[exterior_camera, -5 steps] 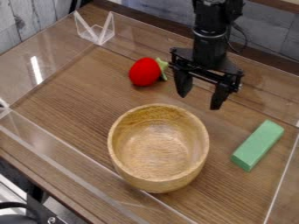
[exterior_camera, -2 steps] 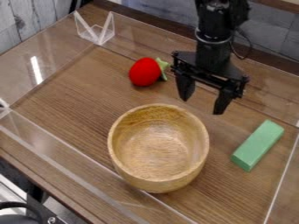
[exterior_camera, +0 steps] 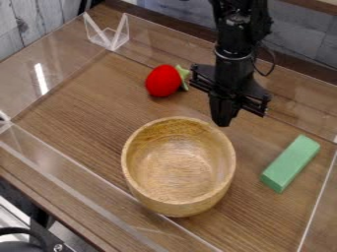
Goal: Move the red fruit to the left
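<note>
Pincer [exterior_camera: 228, 116] points straight down over the tabletop [exterior_camera: 79, 108], fingers drawn together with nothing between them. Its tips sit just past the far rim of the wooden bowl [exterior_camera: 179, 165], toward the bowl's right side. Red fruit [exterior_camera: 164, 81] lies on the tabletop to the left of the pincer, close beside it but not gripped; whether the black arm housing touches it cannot be told. Fruit is beyond the bowl, on the far side. Green block [exterior_camera: 291, 162] lies at the right, near the bowl's right side but apart from it. Clear plastic walls [exterior_camera: 33, 148] border the work area.
</note>
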Controlling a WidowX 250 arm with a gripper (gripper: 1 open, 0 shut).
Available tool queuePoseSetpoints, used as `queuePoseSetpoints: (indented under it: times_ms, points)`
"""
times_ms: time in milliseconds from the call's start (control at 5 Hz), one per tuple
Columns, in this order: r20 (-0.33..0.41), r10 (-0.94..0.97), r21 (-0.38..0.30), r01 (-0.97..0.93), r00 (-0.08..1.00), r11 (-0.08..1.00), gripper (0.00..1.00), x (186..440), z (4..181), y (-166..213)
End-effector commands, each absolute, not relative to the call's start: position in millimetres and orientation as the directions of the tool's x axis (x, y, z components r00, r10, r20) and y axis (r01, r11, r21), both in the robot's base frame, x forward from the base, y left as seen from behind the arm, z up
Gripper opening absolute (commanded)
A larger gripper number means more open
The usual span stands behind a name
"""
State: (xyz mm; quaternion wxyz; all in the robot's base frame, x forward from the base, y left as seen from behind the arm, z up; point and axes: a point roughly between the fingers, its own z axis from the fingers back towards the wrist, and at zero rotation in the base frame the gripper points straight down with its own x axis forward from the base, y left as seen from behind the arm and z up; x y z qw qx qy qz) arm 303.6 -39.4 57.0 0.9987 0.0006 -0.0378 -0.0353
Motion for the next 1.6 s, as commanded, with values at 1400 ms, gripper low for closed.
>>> queuePoseSetpoints:
  times_ms: [1400]
  points:
    - [0.244, 0.010, 0.009, -0.013, 0.970, 1.000, 1.00, 337, 69.9, 66]
